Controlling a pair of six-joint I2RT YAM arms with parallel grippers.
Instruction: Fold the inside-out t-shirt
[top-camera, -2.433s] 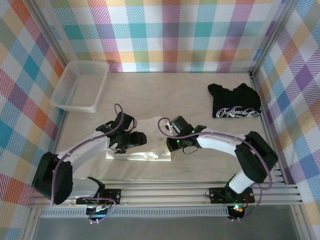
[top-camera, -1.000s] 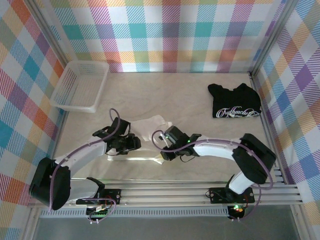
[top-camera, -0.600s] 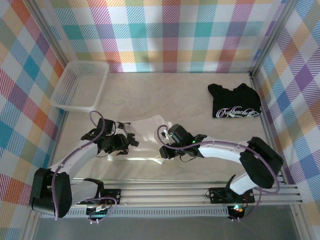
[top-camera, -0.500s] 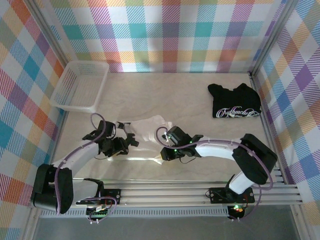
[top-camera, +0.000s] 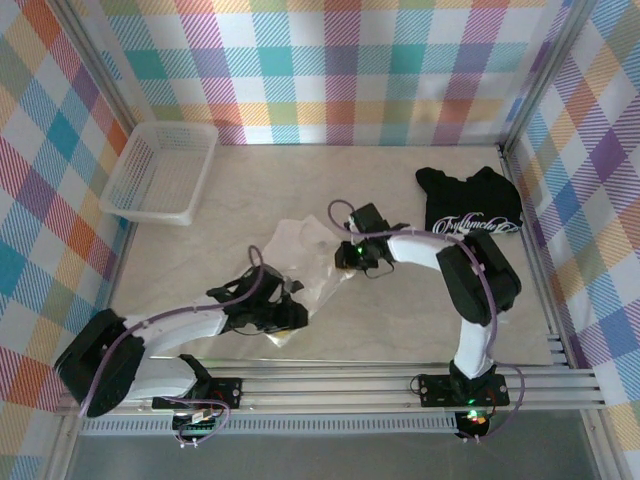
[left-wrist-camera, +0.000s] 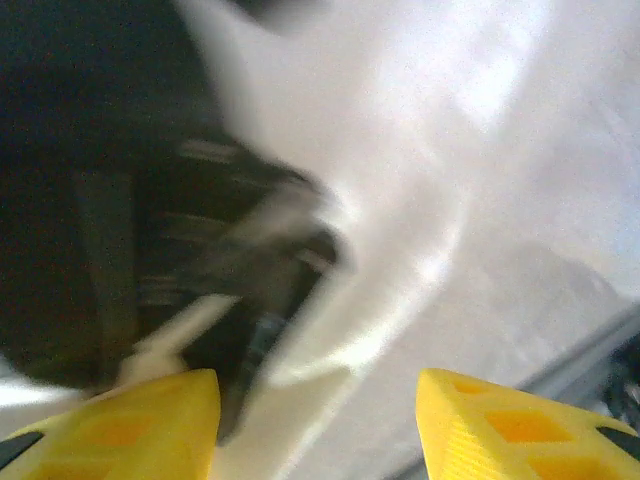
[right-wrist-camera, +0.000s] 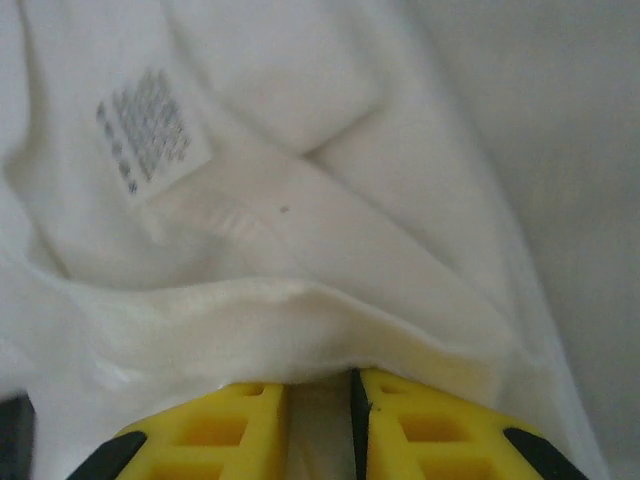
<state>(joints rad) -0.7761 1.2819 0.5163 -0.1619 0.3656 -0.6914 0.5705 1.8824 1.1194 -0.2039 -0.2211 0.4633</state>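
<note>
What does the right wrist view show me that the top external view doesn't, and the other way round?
Right wrist: the printed care label on the inside-out t-shirt, and the right gripper part open, its fingers apart at a fold of it. Top external: the white basket at far left, the black t-shirt at far right, and the left gripper at the white shirt's near edge. Both: the white shirt with the right gripper on it.

White plastic mesh basket stands upright at the far left corner of the tabletop. Black t-shirt with white script lettering lies folded flat near the far right corner. Plaid walls border the tabletop.
</note>
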